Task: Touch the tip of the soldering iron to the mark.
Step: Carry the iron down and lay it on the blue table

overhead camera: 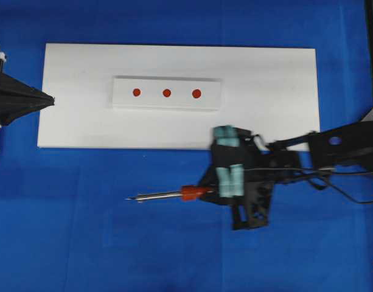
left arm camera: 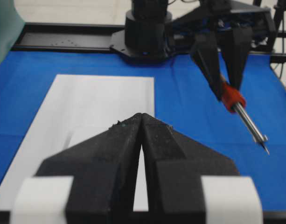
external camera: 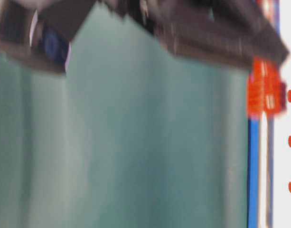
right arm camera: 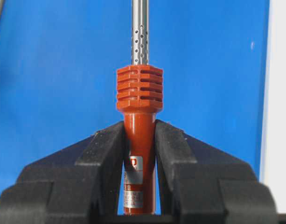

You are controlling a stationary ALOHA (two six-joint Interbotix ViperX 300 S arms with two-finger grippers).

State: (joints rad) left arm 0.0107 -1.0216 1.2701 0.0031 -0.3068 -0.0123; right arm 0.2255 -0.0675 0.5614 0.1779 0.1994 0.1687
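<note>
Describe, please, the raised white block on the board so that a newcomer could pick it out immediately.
Start from the blue table cover and find the large flat white board lying across its upper half. Near the board's middle sits a smaller raised white block, long and narrow. It alone carries a row of three red dots; the board around it is plain white.

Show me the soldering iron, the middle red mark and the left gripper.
soldering iron point(overhead camera: 189, 193), overhead view, on its red collar.
middle red mark point(overhead camera: 167, 93), overhead view, centre of the dot.
left gripper point(left arm camera: 141, 117), left wrist view, where the closed fingertips meet.
</note>
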